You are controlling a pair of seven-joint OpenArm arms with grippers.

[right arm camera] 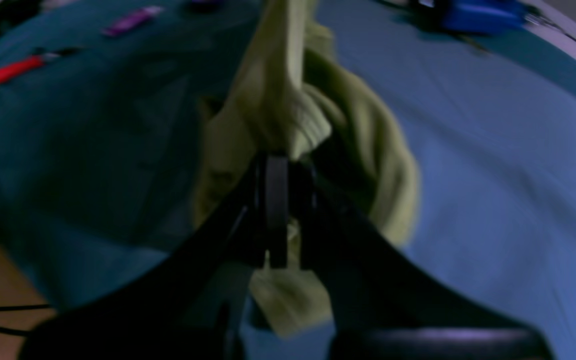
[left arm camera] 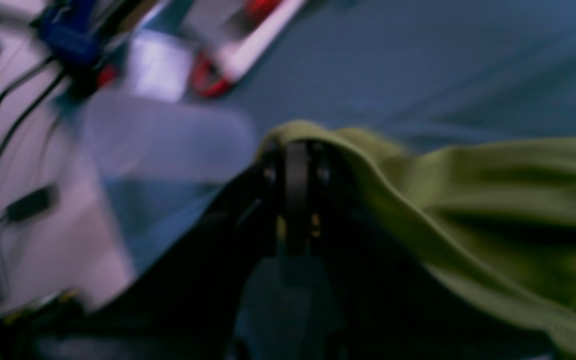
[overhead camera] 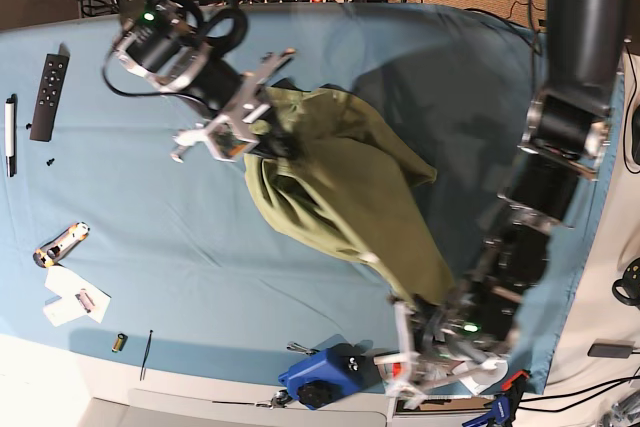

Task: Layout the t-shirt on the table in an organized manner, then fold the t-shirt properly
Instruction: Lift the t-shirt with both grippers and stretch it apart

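The right claw (overhead camera: 262,139) is clenched on a bunched fold of the t-shirt (overhead camera: 340,197), green cloth pinched between its fingers in the right wrist view. The left claw (overhead camera: 425,312) grips the opposite end, its jaws closed over a folded edge. Between the two claws the t-shirt hangs stretched and crumpled above the table (overhead camera: 200,247), its long axis running diagonally from one claw to the other.

Beside the left claw sits a blue device (overhead camera: 320,377) at the table edge. Out past the right claw lie a black remote (overhead camera: 48,97), a pen (overhead camera: 10,135), a small knife (overhead camera: 58,244) and a paper scrap (overhead camera: 72,297), all well apart from the t-shirt.
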